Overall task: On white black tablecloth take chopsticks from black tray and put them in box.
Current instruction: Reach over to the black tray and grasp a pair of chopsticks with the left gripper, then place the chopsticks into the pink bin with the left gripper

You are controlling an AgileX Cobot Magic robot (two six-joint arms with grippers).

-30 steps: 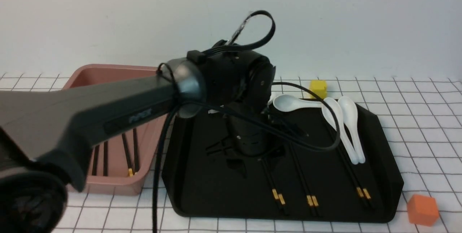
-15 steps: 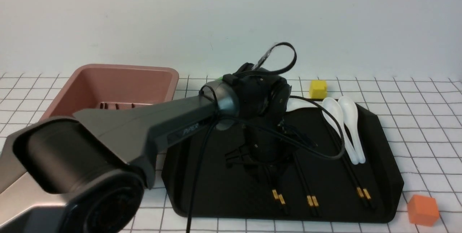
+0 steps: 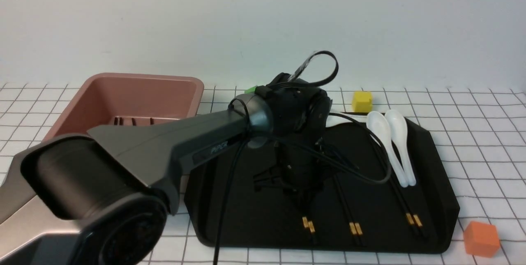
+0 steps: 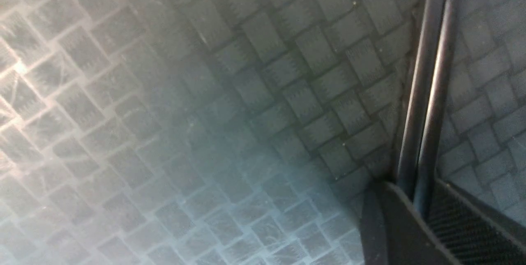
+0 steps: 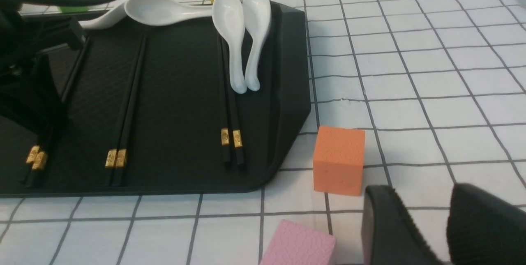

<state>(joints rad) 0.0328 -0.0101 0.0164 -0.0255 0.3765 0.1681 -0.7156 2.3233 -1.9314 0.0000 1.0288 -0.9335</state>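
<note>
**A:** Status?

**B:** Left gripper [image 4: 417,199] is down at the tray [image 3: 242,215] floor, pinched on the left pair [image 3: 308,224]. It's not lifted yet.

**A:** Progress?

**B:** Partway, I'd say. A few sticks [image 3: 133,121] are already in the box [image 3: 139,98], far left. Three pairs left on the tray: the gripped one, the middle pair [image 3: 355,228] and the right pair [image 3: 413,219].

**A:** Right side?

**B:** Right gripper [image 5: 437,220] is slightly apart and empty, over the cloth [image 5: 431,72], near right.

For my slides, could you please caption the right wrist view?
Three chopstick pairs and white spoons on the black tray; orange cube alongside.
</note>
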